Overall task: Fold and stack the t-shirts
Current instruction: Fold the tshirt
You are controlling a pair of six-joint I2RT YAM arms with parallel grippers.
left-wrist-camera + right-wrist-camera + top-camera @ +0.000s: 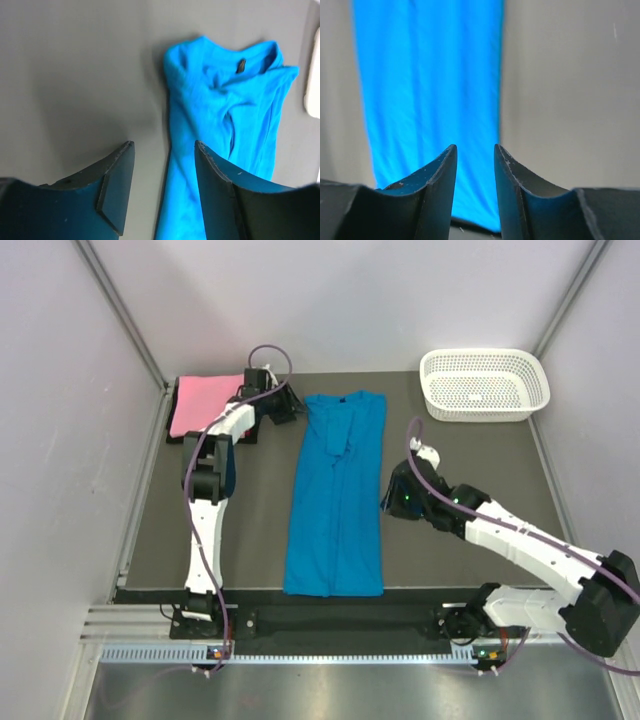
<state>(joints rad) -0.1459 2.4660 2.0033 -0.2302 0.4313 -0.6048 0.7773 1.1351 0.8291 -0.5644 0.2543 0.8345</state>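
Blue t-shirt (335, 495) on table (250, 530), central, folded lengthwise into long strip, collar at far end. Pink t-shirt (200, 405) folded at far-left corner. Left gripper (164, 145) just beside collar end, jaws wide, holding nothing. Right gripper (475, 147) at strip's right edge (about midway along), jaws narrow but parted, nothing between. White basket (485, 383) far right, well apart from shirts.

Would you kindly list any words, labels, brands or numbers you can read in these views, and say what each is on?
No text can be read anywhere.
The neck tag inside the collar of the blue t-shirt: a small dark strip, too blurred to read.
The pink t-shirt and the white basket: no markings visible.
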